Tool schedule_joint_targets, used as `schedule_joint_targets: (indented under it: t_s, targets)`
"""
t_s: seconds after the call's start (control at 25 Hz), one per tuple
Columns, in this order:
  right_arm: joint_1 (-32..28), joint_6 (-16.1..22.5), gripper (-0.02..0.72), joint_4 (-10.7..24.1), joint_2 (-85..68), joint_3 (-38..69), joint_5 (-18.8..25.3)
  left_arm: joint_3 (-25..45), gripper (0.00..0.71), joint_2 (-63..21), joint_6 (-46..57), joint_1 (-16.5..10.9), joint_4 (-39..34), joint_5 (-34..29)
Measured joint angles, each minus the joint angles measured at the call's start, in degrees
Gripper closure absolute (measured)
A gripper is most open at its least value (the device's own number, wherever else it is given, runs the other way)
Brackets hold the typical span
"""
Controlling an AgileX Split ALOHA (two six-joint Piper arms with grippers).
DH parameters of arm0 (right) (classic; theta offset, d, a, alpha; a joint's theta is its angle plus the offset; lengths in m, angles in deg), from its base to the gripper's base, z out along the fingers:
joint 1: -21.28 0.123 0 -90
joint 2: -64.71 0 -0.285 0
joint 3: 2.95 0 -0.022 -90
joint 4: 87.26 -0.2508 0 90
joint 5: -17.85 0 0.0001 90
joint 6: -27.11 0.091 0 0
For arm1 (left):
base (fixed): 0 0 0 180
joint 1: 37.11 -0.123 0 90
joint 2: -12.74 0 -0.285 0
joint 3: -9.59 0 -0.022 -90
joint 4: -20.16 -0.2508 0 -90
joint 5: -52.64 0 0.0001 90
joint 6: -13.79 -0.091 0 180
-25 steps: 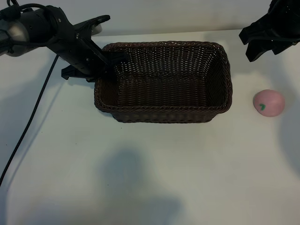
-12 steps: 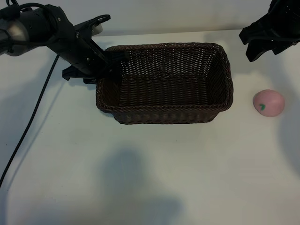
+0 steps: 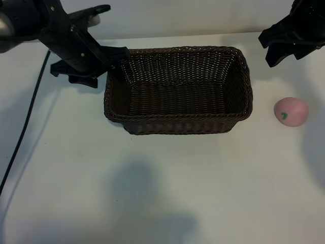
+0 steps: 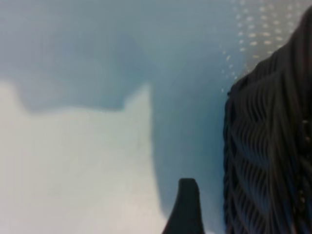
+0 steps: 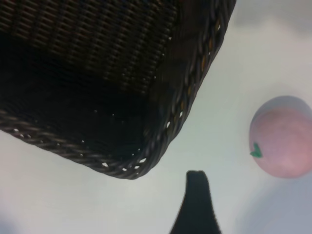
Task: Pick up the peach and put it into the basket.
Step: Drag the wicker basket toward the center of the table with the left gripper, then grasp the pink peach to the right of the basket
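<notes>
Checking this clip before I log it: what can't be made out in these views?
- Right tool: exterior view, cut by the top and right edges; its fingertips merge into one dark shape.
- Left tool: left wrist view shows only one finger; the rest is cut off by the frame edge.
- Basket floor: right wrist view, cut by the top and left edges.
- Peach underside: hidden in every view by the fruit itself.

We are seeing the basket (image 3: 177,89) sitting mid-table (image 3: 152,193), with the peach (image 3: 291,111) lying on the table well to its right. The left gripper (image 3: 109,61) is hanging at the basket's left end, the right gripper (image 3: 284,43) behind the peach, apart from both.
</notes>
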Motion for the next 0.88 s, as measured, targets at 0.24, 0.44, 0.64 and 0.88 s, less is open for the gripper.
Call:
schedule_joint_targets:
  t_s: [0.24,0.44,0.64,0.88]
  targets:
    - [0.0,0.0,0.153,-0.32,0.0,0.0,0.11,0.0,0.079,-3.9,0.3,0.0,-2.66,-2.88]
    - [0.0,0.0,0.153,-0.32,0.0,0.0,0.11,-0.47,0.079,-8.73,0.25,0.0,-4.75,-6.9]
    - [0.0,0.0,0.153,-0.32,0.0,0.0,0.18,-4.69,0.083,-11.25,0.15,0.0,-13.33,-15.68]
    - [0.0,0.0,0.153,-0.32,0.0,0.0,0.18,-6.95,0.09,-16.37,-0.51,-4.51,-16.83,-20.63]
